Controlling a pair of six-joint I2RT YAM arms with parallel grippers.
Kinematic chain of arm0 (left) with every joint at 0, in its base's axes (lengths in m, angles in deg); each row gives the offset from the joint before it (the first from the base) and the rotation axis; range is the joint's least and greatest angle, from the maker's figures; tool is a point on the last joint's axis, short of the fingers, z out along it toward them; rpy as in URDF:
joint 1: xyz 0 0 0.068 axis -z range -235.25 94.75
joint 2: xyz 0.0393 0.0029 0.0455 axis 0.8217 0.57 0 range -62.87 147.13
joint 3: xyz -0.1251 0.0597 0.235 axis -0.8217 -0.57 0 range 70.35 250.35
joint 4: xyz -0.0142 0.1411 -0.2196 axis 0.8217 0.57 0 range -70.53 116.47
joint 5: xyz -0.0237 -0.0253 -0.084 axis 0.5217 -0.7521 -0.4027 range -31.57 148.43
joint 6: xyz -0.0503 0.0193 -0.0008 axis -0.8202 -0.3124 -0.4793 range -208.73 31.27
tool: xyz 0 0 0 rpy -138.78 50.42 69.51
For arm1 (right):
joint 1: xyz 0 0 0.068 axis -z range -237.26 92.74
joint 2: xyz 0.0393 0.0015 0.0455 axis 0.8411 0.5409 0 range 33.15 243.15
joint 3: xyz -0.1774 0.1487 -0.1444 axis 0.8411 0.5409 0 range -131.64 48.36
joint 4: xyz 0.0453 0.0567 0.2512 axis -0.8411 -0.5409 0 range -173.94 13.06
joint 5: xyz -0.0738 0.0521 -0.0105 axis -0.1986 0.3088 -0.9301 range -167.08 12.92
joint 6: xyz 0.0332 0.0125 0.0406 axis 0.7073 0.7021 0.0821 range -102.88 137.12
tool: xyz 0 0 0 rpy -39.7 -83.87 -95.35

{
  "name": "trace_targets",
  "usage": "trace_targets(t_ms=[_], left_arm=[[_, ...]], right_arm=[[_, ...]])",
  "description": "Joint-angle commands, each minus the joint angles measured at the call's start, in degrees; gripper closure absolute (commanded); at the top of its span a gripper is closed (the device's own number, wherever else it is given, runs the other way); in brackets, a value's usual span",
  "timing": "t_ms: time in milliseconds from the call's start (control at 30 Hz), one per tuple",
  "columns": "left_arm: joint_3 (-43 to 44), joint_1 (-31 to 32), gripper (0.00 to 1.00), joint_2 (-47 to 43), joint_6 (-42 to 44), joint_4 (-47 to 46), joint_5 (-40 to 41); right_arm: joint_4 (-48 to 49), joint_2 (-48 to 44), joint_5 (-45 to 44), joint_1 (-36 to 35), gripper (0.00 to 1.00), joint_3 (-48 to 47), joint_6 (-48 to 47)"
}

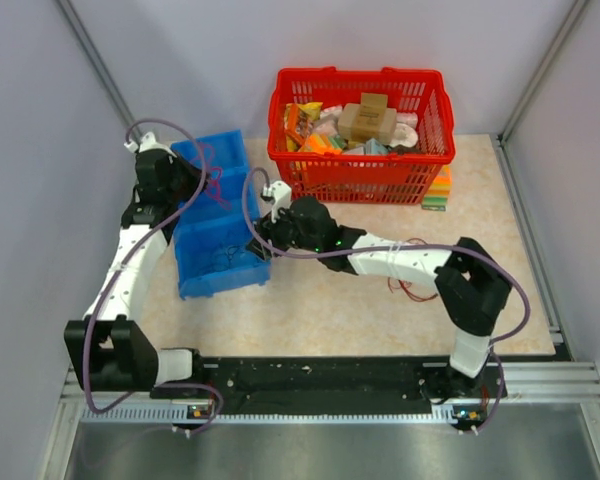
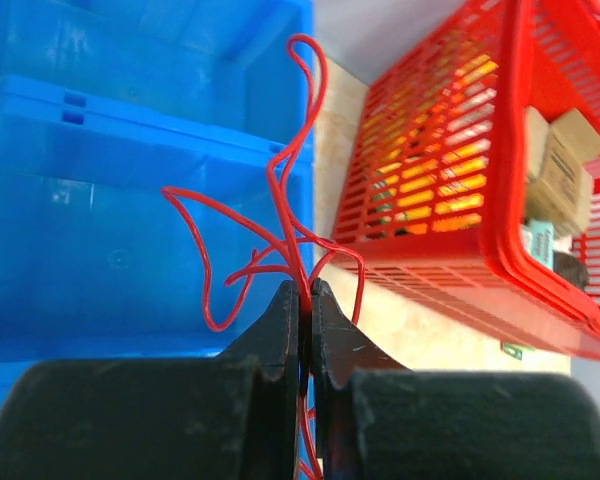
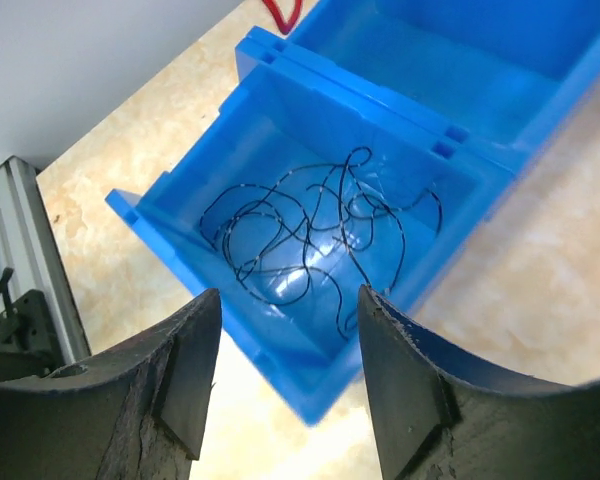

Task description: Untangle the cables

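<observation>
The left arm point(image 1: 130, 270) and right arm point(image 1: 400, 262) match: white tube links between chunky black joint housings, a thin purple hose point(image 1: 526, 300) looping along each. Their bases sit on a black rail point(image 1: 310, 380) at the bottom of the frame. The left end effector point(image 2: 306, 300) and right end effector point(image 3: 290, 310) have matte black wedge fingers point(image 3: 185, 380), the right ones scuffed.

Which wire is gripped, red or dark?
The thin red wire, pinched in the left hand; the thin dark wire lies loose in the nearer blue plastic bin.

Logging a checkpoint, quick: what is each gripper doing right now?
Left gripper: shut on the red cable.
Right gripper: open, holding nothing.
</observation>
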Motion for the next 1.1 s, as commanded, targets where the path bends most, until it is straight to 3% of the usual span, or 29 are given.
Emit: trace_targets(t_ms=[0, 233, 367, 433, 533, 667, 767, 933, 1067], left_arm=[[0.54, -2.88, 1.0, 5.02, -6.62, -1.18, 1.28], [5.73, -4.12, 1.0, 13.63, -22.36, 12.27, 4.27], [13.89, -4.12, 1.0, 22.06, -33.25, 26.94, 1.21], [16.45, -4.12, 1.0, 25.93, -36.08, 29.78, -0.47], [16.64, -4.29, 1.0, 27.27, -39.94, 30.93, 0.48], [11.12, -3.85, 1.0, 22.27, -42.24, 24.71, 3.39], [8.99, -4.29, 1.0, 20.94, -43.29, 25.83, 3.92], [3.48, -4.29, 1.0, 16.39, -47.68, 25.23, 6.27], [0.38, -4.29, 1.0, 13.3, -48.84, 20.92, 8.05]], right_arm=[[-2.63, -12.0, -4.21, 0.45, 0.43, 2.95, 2.49], [-11.16, -28.52, -11.95, 5.27, 0.42, 14.45, 5.74], [-13.79, -37.49, -16.61, 6.51, 0.4, 20.97, 5.04], [-14.24, -41.36, -17.67, 7.3, 0.39, 24.39, 5.12], [-17.04, -46.46, -18.46, 8.7, 0.38, 28.0, 5.47], [-19.25, -51.82, -20.39, 9.67, 0.38, 31.96, 6.27], [-19.6, -54.38, -20.48, 9.85, 0.37, 33.89, 7.14], [-22.23, -54.04, -24.07, 10.11, 0.35, 34.25, 8.19], [-31.98, -52.54, -32.26, 14.31, 0.32, 32.23, 16.8]])
